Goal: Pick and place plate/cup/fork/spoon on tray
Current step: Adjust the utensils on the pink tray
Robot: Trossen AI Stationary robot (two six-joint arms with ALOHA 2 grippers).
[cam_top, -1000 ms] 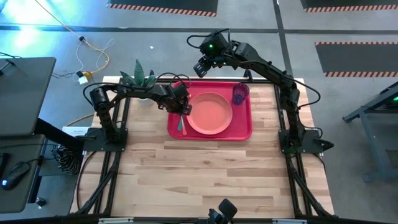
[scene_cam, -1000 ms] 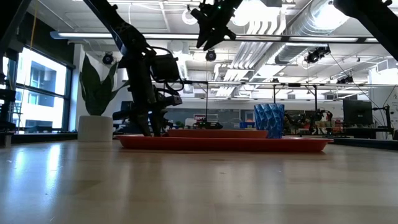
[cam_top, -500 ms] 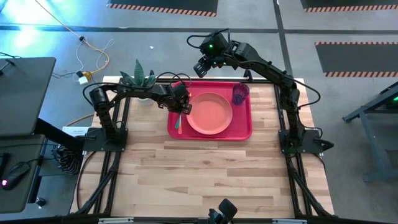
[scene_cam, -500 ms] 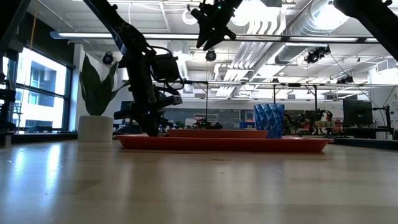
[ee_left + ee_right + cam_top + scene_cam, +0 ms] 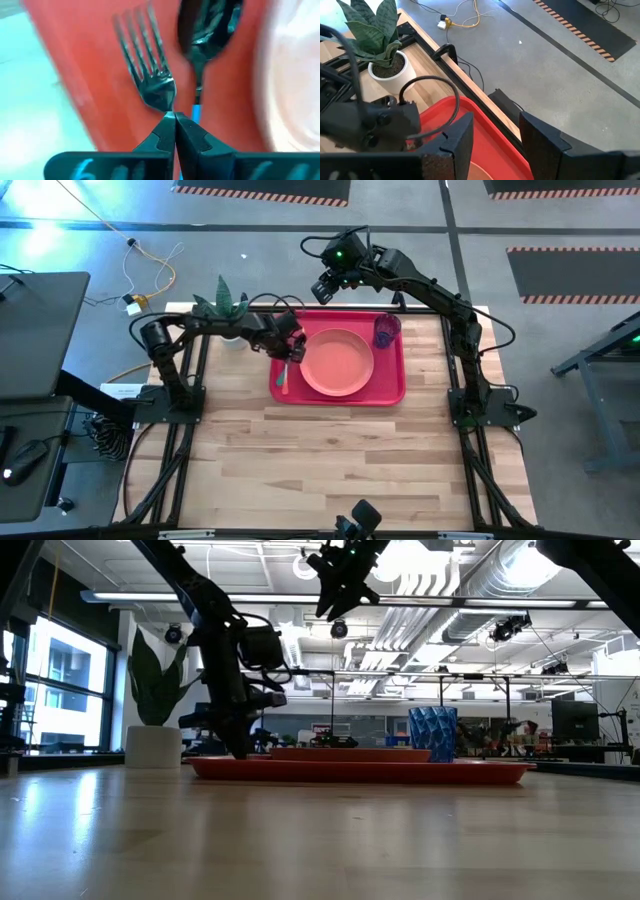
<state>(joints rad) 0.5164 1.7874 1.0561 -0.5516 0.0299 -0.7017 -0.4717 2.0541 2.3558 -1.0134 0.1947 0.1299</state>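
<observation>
On red tray [image 5: 395, 385], pink plate [image 5: 336, 362], cup [image 5: 385, 331], fork [image 5: 147, 70], spoon [image 5: 207, 30]

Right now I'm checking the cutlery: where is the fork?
In the high view the fork lies on the red tray's left edge, beside the spoon and left of the plate, under the left gripper.

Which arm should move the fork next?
The left. Its gripper is already down on the tray, shut right at the fork beside the spoon. The right gripper hangs open, high above the tray's far edge, well away from the fork.
</observation>
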